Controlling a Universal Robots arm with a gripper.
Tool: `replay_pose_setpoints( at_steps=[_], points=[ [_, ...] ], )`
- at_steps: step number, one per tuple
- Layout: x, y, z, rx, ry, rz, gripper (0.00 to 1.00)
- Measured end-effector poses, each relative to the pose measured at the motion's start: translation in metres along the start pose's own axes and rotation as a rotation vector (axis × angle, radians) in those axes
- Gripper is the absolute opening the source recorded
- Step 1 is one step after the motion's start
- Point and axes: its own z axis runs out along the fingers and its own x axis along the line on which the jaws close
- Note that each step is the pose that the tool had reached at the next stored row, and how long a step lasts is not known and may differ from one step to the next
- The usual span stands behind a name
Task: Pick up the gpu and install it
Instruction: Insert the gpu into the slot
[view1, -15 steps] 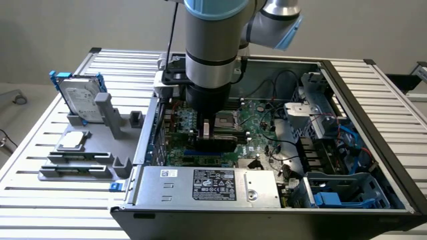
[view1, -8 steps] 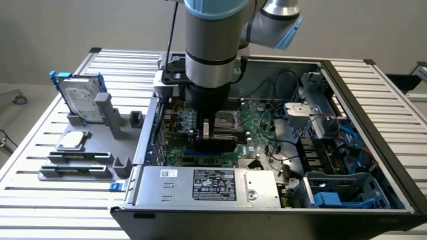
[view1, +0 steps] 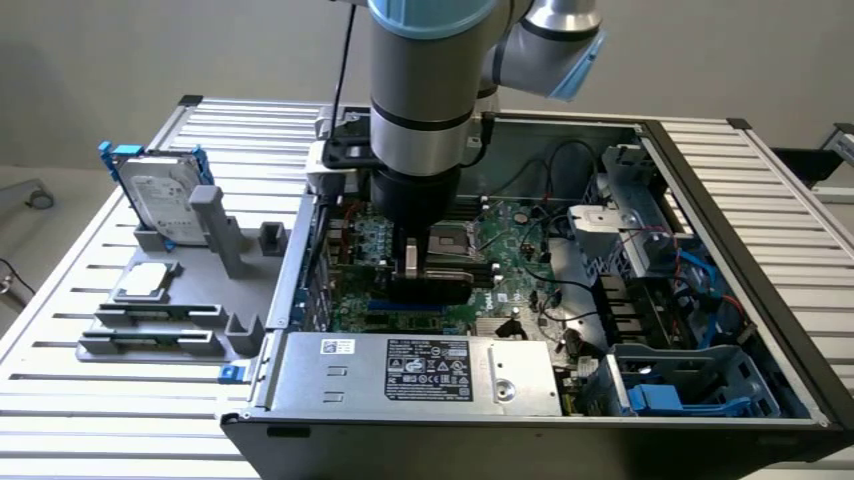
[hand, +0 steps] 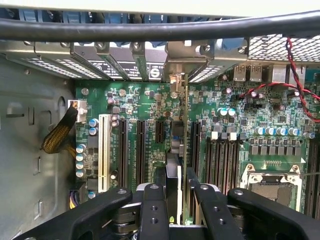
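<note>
End effector (hand: 178, 202) clenched on the gpu (hand: 174, 170), held edge-down above the motherboard (hand: 135, 100) inside the open computer case (view1: 534, 445), evidently to align its connector with an expansion slot (hand: 141, 150).

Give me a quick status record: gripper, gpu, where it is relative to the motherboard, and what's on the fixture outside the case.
gripper: closed on the gpu, down inside the open computer case
gpu: held on edge between the fingers, over the motherboard in line with the expansion slots
seating: cannot tell whether it is in a slot
fixture: hard drive in its blue frame stands upright, at the exterior view's left, outside the case
</note>
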Motion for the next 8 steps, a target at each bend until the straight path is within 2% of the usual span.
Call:
replay_pose_setpoints(
  at_steps=[8],
  points=[
    [0.0009,0.0,0.0015,-0.0004,0.0,0.0,0.26]
  ],
)
